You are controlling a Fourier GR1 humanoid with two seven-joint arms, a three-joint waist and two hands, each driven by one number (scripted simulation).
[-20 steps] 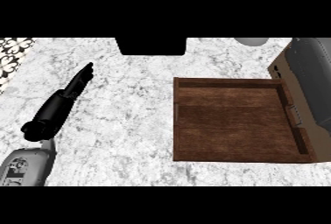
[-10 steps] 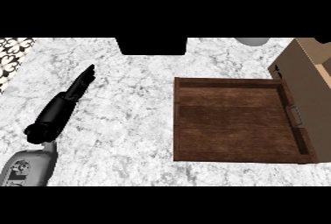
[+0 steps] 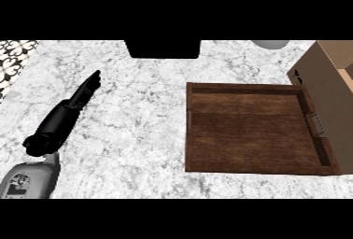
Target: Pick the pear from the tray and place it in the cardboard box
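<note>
Your left hand (image 3: pixel 77 100) lay straight-fingered, holding nothing, on the counter (image 3: pixel 138 140), well left of the tray (image 3: pixel 257 169); no pear showed, and the cardboard box (image 3: pixel 324 79) stood beyond it.

One head view looks steeply down on the marble counter (image 3: pixel 138 140), wooden tray (image 3: pixel 257 91) at right.

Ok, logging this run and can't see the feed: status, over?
Left hand open, flat on the counter, left of the tray. Right hand out of view. No pear visible; tray bare. Cardboard box at right edge.
</note>
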